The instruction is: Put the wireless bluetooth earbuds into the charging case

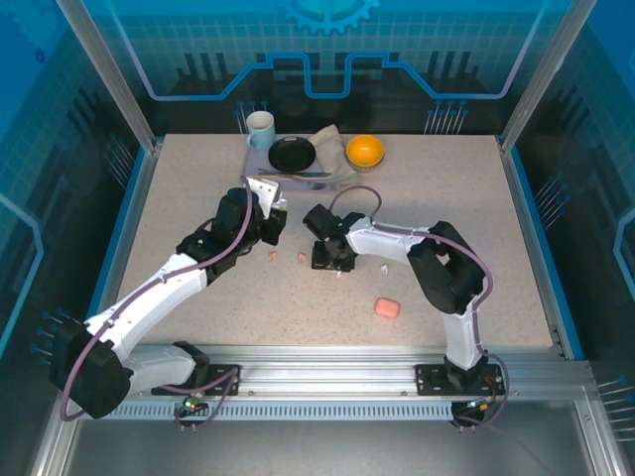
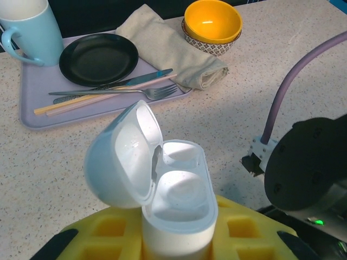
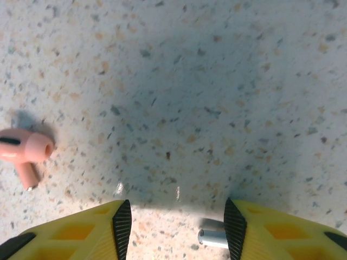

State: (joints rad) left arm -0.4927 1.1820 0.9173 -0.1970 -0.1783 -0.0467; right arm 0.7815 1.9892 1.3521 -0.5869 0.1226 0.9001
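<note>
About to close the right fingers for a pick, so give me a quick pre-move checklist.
1. Lid of white case open: ok.
2. Case gripped by left fingers: ok.
3. Case wells empty: ok.
4. Right fingers apart: ok.
5. White earbud centred between them: not ok, it lies close to one finger.
6. Pink earbud outside the fingers: ok.

White charging case, salmon-pink earbud, yellow bowl, black plate — and a beige-speckled table.
</note>
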